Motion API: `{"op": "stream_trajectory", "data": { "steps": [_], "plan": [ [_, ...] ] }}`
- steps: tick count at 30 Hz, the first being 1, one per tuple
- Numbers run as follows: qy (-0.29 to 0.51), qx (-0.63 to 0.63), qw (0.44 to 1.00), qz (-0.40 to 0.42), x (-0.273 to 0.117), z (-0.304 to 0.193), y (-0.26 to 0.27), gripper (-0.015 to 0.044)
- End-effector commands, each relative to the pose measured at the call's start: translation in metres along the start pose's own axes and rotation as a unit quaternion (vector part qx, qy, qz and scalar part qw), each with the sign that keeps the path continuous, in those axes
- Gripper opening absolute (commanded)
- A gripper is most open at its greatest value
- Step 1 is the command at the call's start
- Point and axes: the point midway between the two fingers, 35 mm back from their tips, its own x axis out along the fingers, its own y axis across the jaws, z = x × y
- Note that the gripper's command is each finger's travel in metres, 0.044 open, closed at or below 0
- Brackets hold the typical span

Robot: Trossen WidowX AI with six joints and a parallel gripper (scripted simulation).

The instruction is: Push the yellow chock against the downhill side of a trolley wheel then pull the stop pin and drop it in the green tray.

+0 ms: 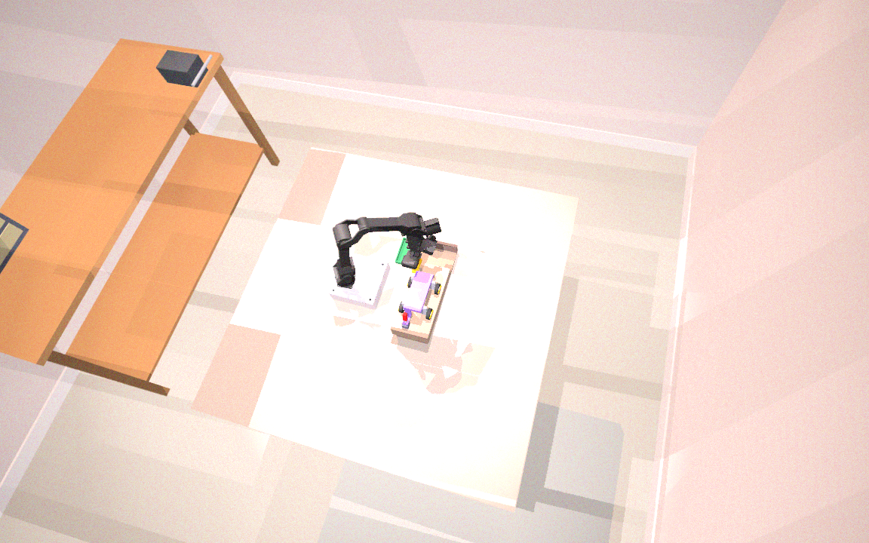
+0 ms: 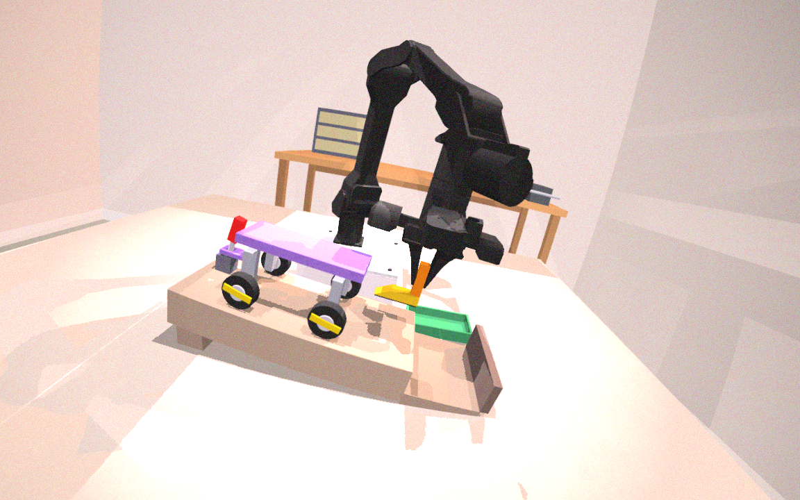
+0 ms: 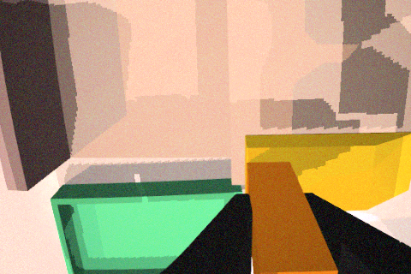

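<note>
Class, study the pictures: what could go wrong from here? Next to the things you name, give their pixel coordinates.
The yellow chock [image 1: 418, 267] [image 2: 398, 294] [image 3: 342, 171] hangs by its orange handle between the fingers, so it might twist on meeting a wheel.

Lowered too far uphill, it could knock the trolley [image 1: 417, 291] [image 2: 303, 248].

The red-headed pin [image 1: 405, 317] [image 2: 237, 229] is still in; pulling it before chocking would probably let the trolley roll.

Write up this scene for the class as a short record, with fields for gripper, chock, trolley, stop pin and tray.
gripper: shut on the chock's orange handle
chock: yellow, held up off the ramp, not against a wheel
trolley: purple top, four wheels, on the ramp
stop pin: red head, at the trolley's uphill end
tray: green, beside the ramp's low end
</note>
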Motion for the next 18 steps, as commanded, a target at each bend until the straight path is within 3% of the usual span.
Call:
{"op": "stream_trajectory", "data": {
  "steps": [1,18],
  "plan": [
    [0.003,-0.002,1.0,-0.005,0.012,0.0,-0.001,0.0],
    [0.003,-0.002,1.0,-0.005,0.021,-0.001,-0.009,0.0]
  ]
}}
